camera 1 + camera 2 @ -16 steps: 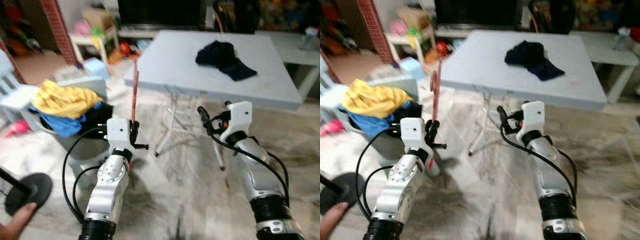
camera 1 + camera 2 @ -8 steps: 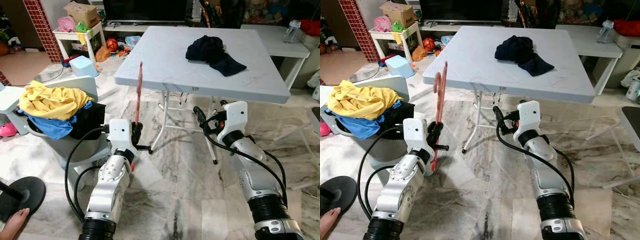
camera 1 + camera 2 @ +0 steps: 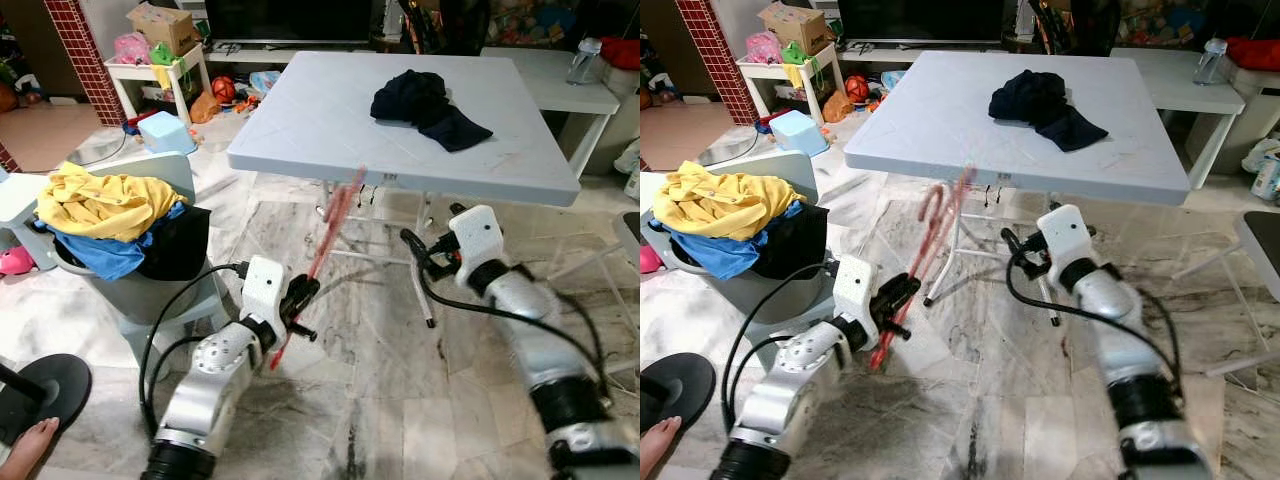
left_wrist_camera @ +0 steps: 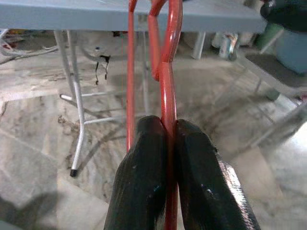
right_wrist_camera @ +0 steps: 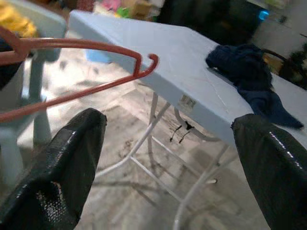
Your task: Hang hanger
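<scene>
My left gripper [image 3: 301, 293] is shut on a red wire hanger [image 3: 330, 222], which tilts up and to the right toward the table's near edge. The left wrist view shows both fingers [image 4: 144, 182] pinching the hanger [image 4: 165, 86] by its red wire. My right gripper [image 3: 412, 246] is open, held in front of the table edge to the right of the hanger. In the right wrist view one end of the hanger lies beyond the spread fingertips [image 5: 72, 158], untouched.
A white folding table [image 3: 330, 110] carries a dark garment [image 3: 428, 103]. A grey basket [image 3: 150, 290] of yellow, blue and black clothes stands at my left. A black round base [image 3: 45, 385] and a person's foot [image 3: 25, 440] are at the lower left. The floor is marble.
The left gripper has swung the hanger from upright to a rightward tilt and moved right. The right arm has shifted right.
</scene>
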{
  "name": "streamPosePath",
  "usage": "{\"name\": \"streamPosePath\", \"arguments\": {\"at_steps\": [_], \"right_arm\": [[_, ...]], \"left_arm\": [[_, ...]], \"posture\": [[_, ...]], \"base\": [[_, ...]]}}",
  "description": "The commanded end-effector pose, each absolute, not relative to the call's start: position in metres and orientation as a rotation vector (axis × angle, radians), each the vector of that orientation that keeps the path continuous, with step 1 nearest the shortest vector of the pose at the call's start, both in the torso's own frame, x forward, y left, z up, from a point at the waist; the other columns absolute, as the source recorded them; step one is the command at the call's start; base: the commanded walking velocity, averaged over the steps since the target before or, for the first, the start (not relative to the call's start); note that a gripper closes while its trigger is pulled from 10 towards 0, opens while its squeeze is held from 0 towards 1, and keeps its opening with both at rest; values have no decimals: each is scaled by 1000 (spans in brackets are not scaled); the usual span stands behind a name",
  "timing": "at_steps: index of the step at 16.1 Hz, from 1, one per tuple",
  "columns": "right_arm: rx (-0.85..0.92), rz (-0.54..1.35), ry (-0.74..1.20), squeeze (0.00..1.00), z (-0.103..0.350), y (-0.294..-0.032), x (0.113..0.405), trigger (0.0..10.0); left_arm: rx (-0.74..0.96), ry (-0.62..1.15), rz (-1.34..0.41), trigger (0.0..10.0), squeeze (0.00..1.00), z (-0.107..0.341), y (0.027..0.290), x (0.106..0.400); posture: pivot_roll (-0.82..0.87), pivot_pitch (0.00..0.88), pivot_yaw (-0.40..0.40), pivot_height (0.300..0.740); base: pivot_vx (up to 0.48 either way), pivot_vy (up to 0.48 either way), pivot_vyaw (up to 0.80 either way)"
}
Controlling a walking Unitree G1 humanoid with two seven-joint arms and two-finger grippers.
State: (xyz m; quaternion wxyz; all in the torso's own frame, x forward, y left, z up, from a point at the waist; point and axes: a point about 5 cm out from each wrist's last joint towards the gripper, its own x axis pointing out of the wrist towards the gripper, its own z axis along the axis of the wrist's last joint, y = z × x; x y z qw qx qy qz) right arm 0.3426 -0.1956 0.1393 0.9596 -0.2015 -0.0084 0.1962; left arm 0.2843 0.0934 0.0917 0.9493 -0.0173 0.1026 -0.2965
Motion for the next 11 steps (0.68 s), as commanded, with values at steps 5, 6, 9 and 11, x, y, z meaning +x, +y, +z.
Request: {"name": "streamPosePath", "arguments": {"at_steps": [5, 6, 9, 11], "right_arm": [[-679, 587, -24, 0, 160, -219, 345, 10000], [-733, 643, -19, 0, 159, -218, 343, 10000], [-871, 836, 6, 0, 151, -211, 335, 10000], [-918, 900, -3, 0, 148, -207, 332, 10000]], "left_arm": [[66, 194, -797, 10000, 0, 90, 89, 275], [76, 191, -829, 10000, 0, 91, 89, 274], [119, 190, -1002, 10000, 0, 90, 89, 262], [153, 222, -1084, 10000, 0, 85, 93, 257]], "posture": [[-97, 0, 20, 740], [-97, 0, 21, 740], [-105, 0, 21, 740], [-112, 0, 22, 740]], "base": [[0, 0, 0], [0, 0, 0], [0, 0, 0], [0, 0, 0]]}}
